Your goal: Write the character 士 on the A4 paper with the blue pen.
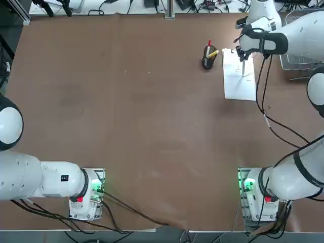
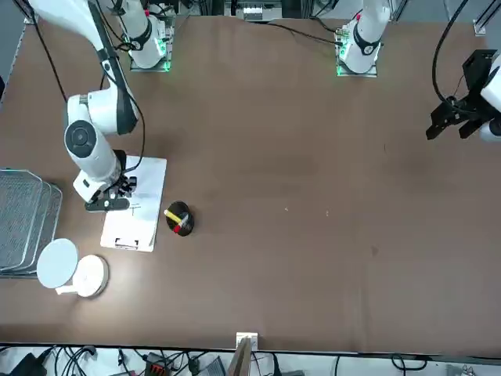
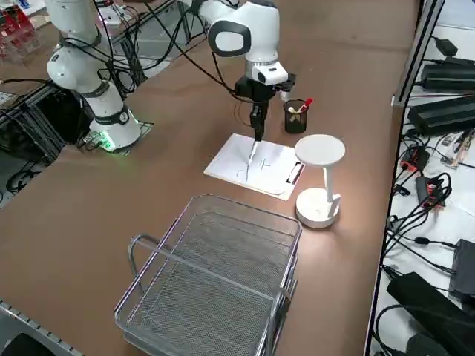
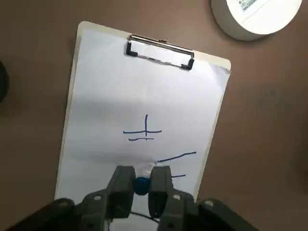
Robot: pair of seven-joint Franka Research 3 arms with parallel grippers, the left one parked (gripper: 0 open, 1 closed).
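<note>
The A4 paper (image 4: 144,101) lies on a clipboard with a metal clip (image 4: 160,52) at one short edge; it also shows in the top view (image 1: 239,76), the front view (image 2: 138,205) and the right side view (image 3: 256,165). Thin blue strokes (image 4: 143,132) form a cross with a short bar under it, and two more slanted strokes sit closer to the fingers. My right gripper (image 4: 142,185) is shut on the blue pen (image 4: 141,185), held upright over the sheet (image 3: 254,144), tip at or just above the paper.
A black pen cup (image 1: 208,58) with a red pen and a yellow pen stands beside the paper. A white desk lamp (image 3: 319,174) stands by the clip end. A wire basket (image 3: 215,282) lies near the table's right edge.
</note>
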